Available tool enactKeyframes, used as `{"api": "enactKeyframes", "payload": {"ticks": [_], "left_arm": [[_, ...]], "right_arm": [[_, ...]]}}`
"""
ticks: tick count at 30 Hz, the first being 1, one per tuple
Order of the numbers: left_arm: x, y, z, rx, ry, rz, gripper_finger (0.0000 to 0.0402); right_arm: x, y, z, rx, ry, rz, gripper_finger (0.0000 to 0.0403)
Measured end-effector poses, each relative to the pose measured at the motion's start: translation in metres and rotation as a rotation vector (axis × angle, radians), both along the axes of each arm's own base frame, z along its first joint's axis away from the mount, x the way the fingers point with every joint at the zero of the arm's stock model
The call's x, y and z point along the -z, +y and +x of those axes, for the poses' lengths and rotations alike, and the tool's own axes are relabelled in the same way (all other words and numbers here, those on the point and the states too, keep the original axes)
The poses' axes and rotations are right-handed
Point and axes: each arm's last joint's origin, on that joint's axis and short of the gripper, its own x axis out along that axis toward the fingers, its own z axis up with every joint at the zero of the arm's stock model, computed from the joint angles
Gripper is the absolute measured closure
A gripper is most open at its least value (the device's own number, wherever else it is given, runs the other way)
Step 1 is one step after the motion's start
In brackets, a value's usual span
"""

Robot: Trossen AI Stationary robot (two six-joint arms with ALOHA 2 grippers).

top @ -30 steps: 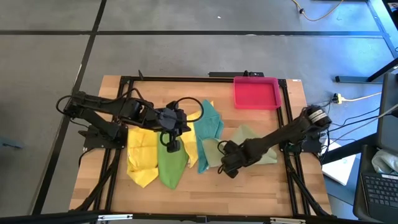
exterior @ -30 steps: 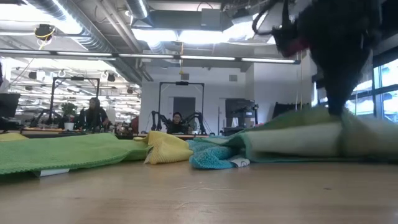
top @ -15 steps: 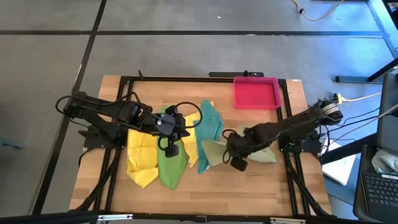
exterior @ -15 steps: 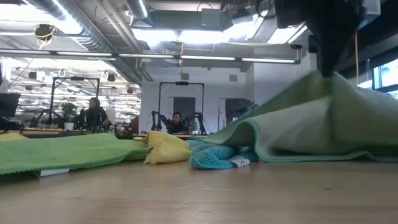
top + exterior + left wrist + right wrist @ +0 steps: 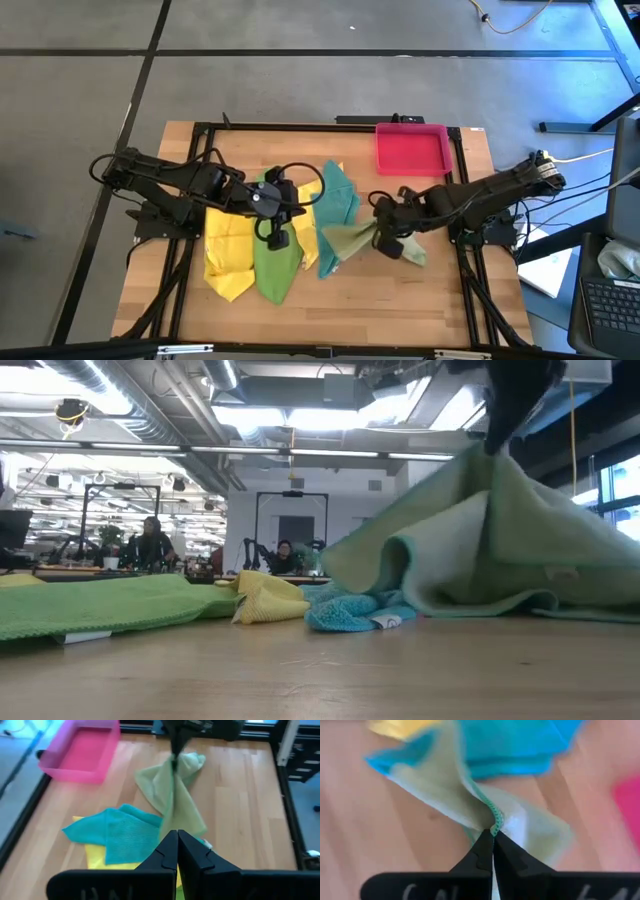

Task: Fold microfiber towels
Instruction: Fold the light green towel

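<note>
Far left on the wooden bench you're seeing the soft yellow microfiber towel lying crumpled, touching the bright green microfiber towel just beside it. Your left end effector is hovering over that green towel, clenched on nothing, fingers pressed together in the left wrist view. Next over, the teal microfiber towel is lying flat, partly over a second yellow towel peeking out under it.

Then the one you're working: the larger pale olive green microfiber towel. Your right end effector is grasping it, pinched on its stitched edge, lifting it so it's hanging in a tent shape with the lower folds dragging on the bench, near the teal towel. The rigid pink-red rectangular tray is sitting at the back right, well apart, nothing in it.

Step in hand, as I'm judging it: picking up the olive towel to spread it before folding; no towel is looking folded yet. Next move is probably calling for carrying it to bare wood on the right, laying it flat, clear of the teal towel so it isn't snagging.
</note>
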Motion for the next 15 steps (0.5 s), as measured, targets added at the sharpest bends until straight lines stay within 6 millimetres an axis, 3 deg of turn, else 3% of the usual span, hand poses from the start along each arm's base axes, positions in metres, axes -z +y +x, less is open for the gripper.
{"api": "enactKeyframes", "payload": {"ticks": [3, 9, 15], "left_arm": [[0.0, 0.001, 0.0, -0.016, -0.004, 0.016, 0.0401], [0.0, 0.002, 0.002, -0.015, -0.011, 0.025, 0.0401], [-0.006, -0.001, 0.007, 0.061, -0.076, 0.047, 0.0401]], "right_arm": [[-0.019, 0.003, 0.005, -0.087, -0.172, 0.059, 0.0399], [-0.055, -0.005, -0.002, -0.105, -0.305, 0.019, 0.0399], [-0.061, -0.011, -0.006, -0.185, -0.308, 0.113, 0.0397]]}}
